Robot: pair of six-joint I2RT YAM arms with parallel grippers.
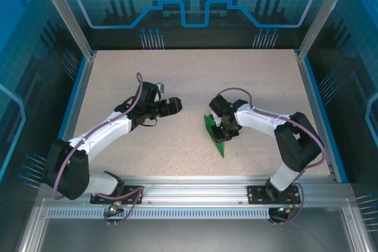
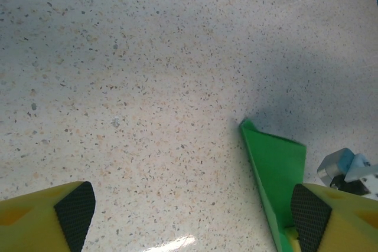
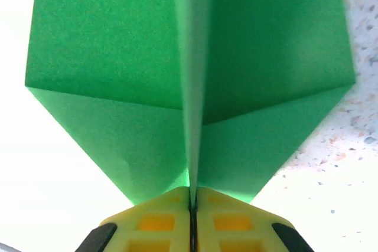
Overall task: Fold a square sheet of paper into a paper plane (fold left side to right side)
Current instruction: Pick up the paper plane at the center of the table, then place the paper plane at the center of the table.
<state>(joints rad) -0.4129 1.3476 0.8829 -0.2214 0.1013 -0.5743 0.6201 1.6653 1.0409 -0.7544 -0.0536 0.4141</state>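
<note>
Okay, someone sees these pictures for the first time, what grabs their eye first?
The bright green paper, creased into a pointed shape, stands out against the speckled table, just right of its middle. The right gripper is shut on the paper's centre fold, with a flap spreading to each side. The left gripper hangs open to the left, apart from the paper.
</note>
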